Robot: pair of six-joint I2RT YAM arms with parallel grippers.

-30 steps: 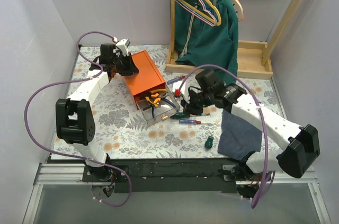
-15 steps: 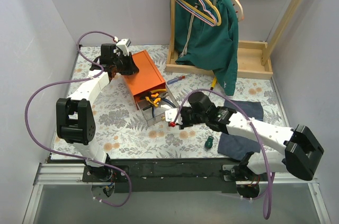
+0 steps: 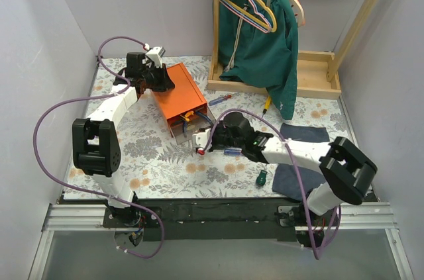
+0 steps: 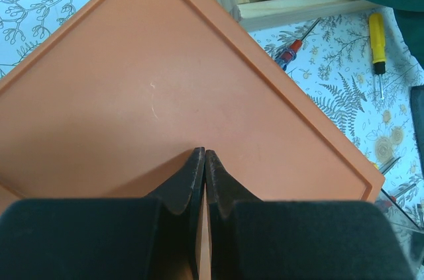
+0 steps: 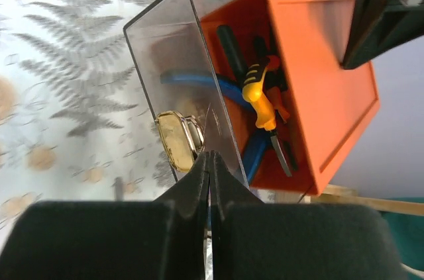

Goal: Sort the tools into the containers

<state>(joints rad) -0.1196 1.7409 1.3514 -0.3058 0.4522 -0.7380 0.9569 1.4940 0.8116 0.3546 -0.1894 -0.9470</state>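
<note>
Right arm covering front right corner of open drawer from above, blue-handled screwdriver half hiding beneath. Yellow-black pliers partly vanishing inside orange cabinet. Blue handles blurring behind clear drawer wall. Cabinet top running off left wrist view.

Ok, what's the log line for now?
left gripper shut, against orange cabinet | right gripper shut, at clear drawer front | pliers in drawer
</note>
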